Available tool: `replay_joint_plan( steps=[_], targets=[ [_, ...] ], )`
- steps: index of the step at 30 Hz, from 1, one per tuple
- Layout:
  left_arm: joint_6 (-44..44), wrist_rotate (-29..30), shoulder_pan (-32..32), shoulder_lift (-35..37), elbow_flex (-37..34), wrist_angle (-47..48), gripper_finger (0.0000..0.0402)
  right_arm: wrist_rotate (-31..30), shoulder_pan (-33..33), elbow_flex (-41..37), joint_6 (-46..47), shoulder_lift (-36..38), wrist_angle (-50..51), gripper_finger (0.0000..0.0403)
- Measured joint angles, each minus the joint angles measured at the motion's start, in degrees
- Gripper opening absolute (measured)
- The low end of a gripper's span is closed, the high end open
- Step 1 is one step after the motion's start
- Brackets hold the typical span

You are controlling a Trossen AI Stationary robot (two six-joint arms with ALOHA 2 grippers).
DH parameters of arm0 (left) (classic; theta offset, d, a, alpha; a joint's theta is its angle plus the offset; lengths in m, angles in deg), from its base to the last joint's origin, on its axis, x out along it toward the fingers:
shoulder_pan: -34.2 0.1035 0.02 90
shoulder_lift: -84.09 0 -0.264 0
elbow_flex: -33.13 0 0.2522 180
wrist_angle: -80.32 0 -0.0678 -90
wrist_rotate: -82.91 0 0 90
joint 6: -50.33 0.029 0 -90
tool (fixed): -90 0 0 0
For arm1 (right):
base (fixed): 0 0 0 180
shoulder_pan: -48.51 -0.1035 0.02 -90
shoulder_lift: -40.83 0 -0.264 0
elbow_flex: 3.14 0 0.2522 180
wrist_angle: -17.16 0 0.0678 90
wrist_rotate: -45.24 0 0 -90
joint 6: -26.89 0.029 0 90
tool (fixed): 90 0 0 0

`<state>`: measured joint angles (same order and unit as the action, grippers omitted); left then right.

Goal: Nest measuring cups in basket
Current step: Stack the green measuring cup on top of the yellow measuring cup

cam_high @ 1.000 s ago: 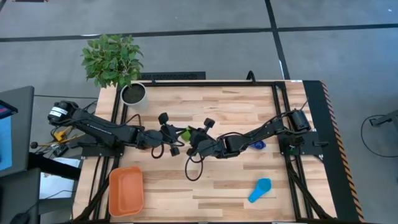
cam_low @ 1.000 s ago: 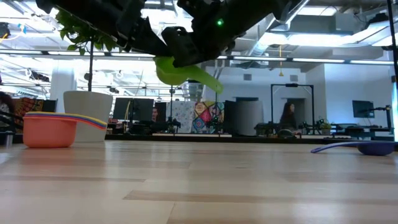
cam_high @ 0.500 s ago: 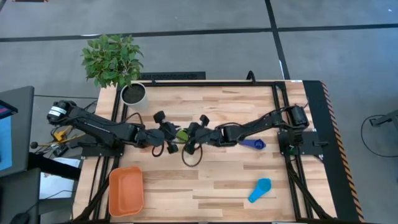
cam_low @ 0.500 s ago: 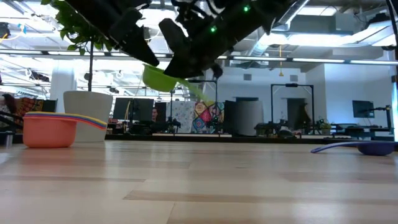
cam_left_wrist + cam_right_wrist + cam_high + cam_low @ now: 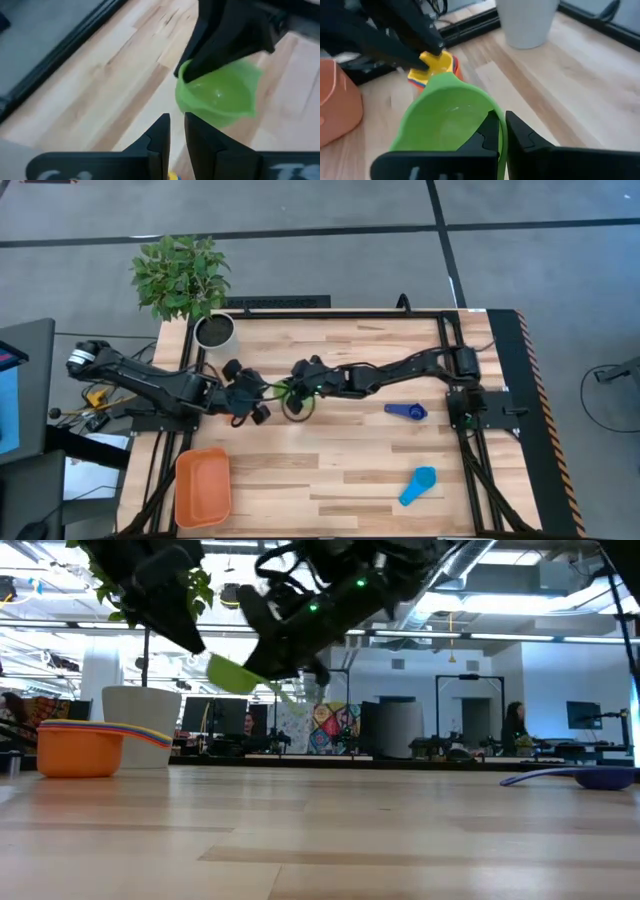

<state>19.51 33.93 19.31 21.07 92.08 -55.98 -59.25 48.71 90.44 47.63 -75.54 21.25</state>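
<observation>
A green measuring cup (image 5: 287,393) hangs over the middle of the table with my right gripper (image 5: 502,125) shut on it. My left gripper (image 5: 176,125) stands just left of the cup, fingers slightly apart with nothing between them. A stack of nested cups (image 5: 80,750), orange outermost and yellow on top (image 5: 437,64), rests on the table under my left arm. A dark blue cup (image 5: 410,411) and a light blue cup (image 5: 418,484) lie on the table's right half. The orange basket (image 5: 185,480) sits at the near left corner. My right gripper pinches the green cup's wall (image 5: 498,120) on the side nearest the wrist. One finger (image 5: 487,135) looks to lie inside the bowl, the other outside. The fingers come from the table's right, slanting a little down. The cup (image 5: 232,672) is tilted and clear of the table.
A white plant pot (image 5: 213,330) stands at the far left corner, close behind my left arm. Black cables loop below both wrists near the table's middle. Bare wood lies between the basket and the light blue cup.
My right gripper has carried the green cup toward the table's left and a little toward the far edge, rolling as it went. My left gripper, close against the cup a second ago, has drawn back toward the table's left and now stands just left of it.
</observation>
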Motion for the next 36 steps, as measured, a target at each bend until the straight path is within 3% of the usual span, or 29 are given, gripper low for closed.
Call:
replay_joint_plan(
  steps=[12, 18, 27, 36],
  targets=[
    [-7.75, 0.60, -1.03, 1.02, -4.46, 0.56, 0.0049, -0.57, -0.90, 16.10, 5.09, -10.63, 8.83, 0.0027],
    [-9.41, -0.51, -0.13, 0.99, -5.75, 0.46, 0.0049, -0.88, -1.99, 16.95, -1.77, -10.51, 9.73, 0.0025],
    [-4.38, -12.93, 2.93, 2.22, -5.73, 0.02, 0.0046, -0.46, -3.42, 16.97, -13.32, -10.22, 9.52, 0.0025],
    [4.59, -21.61, 5.31, 2.51, -5.67, 1.52, 0.0006, -0.82, -5.02, 17.67, -21.07, -10.22, 10.92, 0.0030]
  ],
)
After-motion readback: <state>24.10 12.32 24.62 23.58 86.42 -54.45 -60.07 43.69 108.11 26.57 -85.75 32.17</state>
